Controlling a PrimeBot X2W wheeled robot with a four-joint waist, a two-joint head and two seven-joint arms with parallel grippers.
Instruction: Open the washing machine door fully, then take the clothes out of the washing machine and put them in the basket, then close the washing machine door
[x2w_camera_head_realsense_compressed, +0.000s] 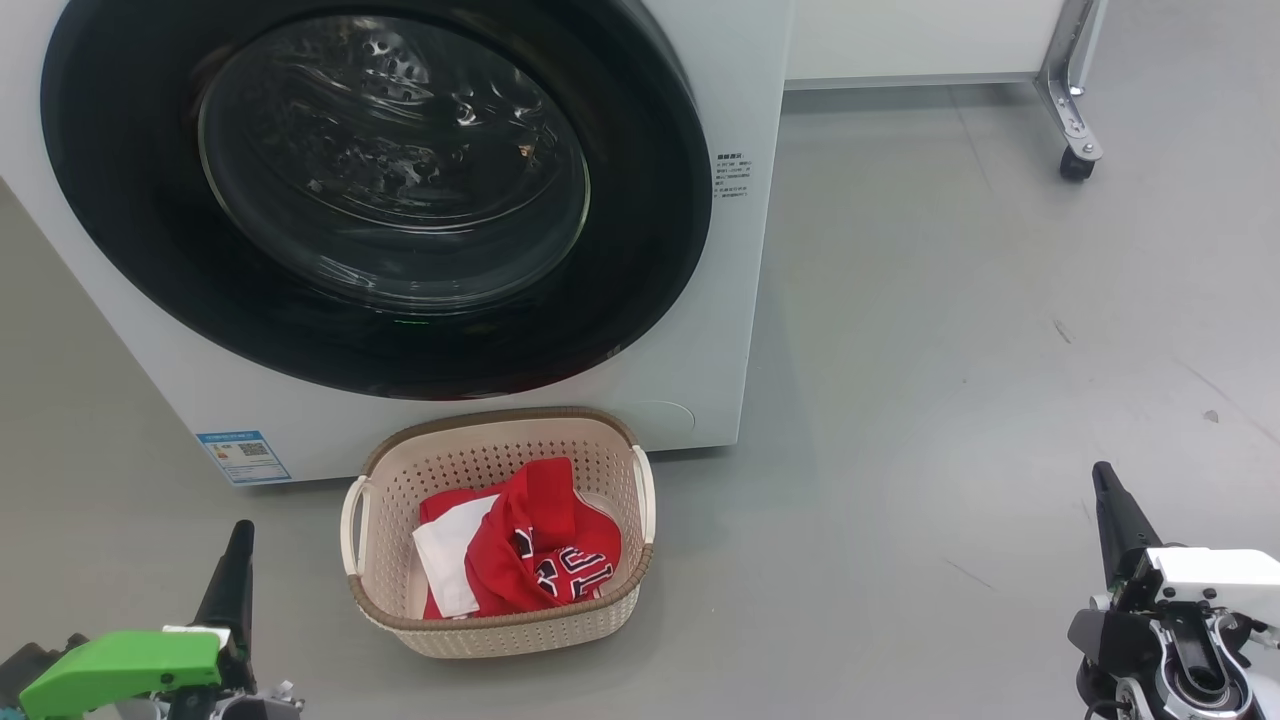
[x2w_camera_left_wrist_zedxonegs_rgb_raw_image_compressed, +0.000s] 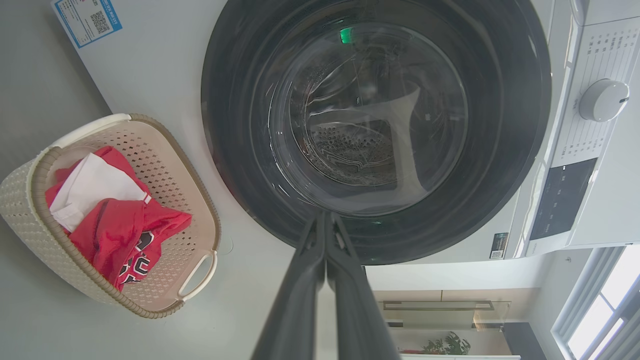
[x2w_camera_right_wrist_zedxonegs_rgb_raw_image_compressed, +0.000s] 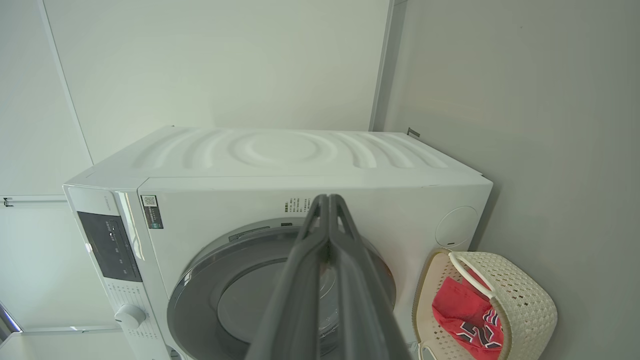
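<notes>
head view, left claw (x2w_camera_head_realsense_compressed: 240, 528) closed, empty, right claw (x2w_camera_head_realsense_compressed: 1101, 470) likewise

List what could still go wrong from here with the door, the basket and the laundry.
1. The washing machine door looks shut, but whether it has caught cannot be seen; it may swing open.
2. Reflections on the glass hide part of the drum, so a garment might remain inside.
3. The basket stands close before the washing machine, near the shut left gripper; a careless swing could tip out the clothes.
</notes>
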